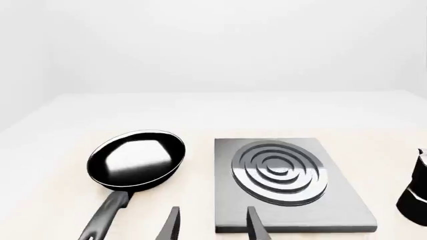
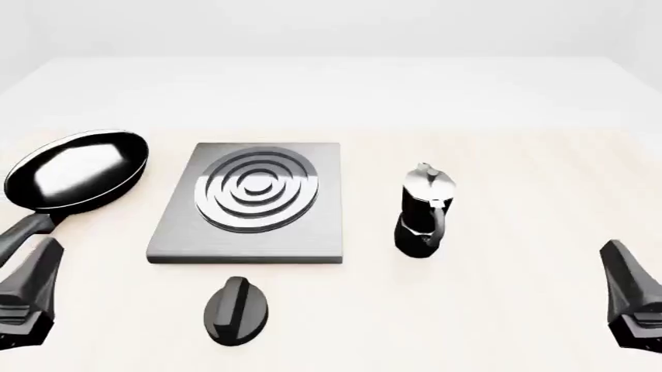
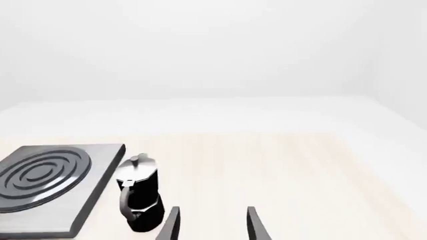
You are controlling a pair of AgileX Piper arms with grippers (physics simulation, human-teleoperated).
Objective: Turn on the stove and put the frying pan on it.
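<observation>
Just in front of the stove [image 2: 170,232], on its near side, lay the black oval knob [image 2: 236,310], apart from the plate and untouched. The frying pan [image 2: 77,170] sat just left of the stove, its handle [image 2: 23,231] running back toward the left claw [image 2: 26,306]. The moka pot [image 2: 424,211] stood upright just right of the stove. Both claws hung at the near table [image 2: 497,116] edge with fingers spread and nothing held, the right claw [image 2: 633,306] well right of the stove.

The first step looked to be the knob. I judged the left claw better placed, since it hung nearer the knob. It should come down squarely over the knob's raised ridge, close across it, and twist without dragging the knob toward the stove.
</observation>
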